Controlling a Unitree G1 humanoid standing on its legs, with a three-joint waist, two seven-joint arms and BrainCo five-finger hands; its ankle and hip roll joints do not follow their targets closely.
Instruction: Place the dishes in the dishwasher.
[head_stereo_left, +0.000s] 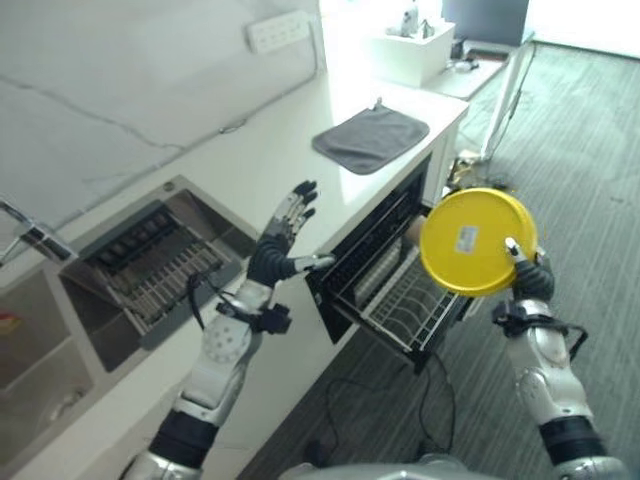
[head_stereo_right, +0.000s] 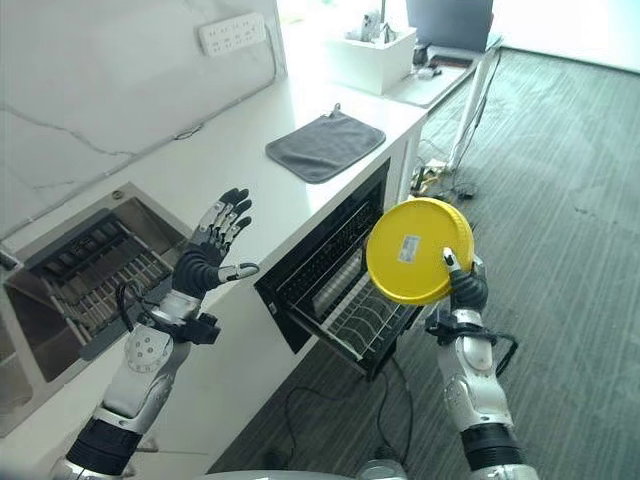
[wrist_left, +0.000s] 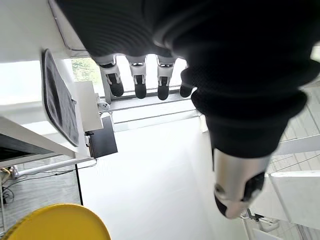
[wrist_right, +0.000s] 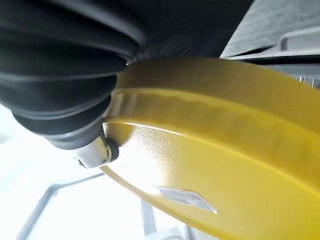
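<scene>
So the yellow plate (head_stereo_left: 477, 241) is up in the air, standing on edge with its underside facing the camera, a small white sticker in the middle of it. Being round, it has no real long axis. The right hand (head_stereo_left: 530, 275) pinches it at the lower right rim, thumb over the near face and the rest of the hand behind it.

Just behind and below the plate, the dishwasher (head_stereo_left: 385, 270) is open with its wire rack (head_stereo_left: 408, 300) pulled out toward the right.

The left hand (head_stereo_left: 285, 240) hangs over the white counter (head_stereo_left: 290, 150) edge left of the dishwasher, fingers spread straight, holding nothing.

Further back on the counter lies 1 grey cloth (head_stereo_left: 371, 138), and on the far left a sink (head_stereo_left: 150, 265) holds a drying rack.
</scene>
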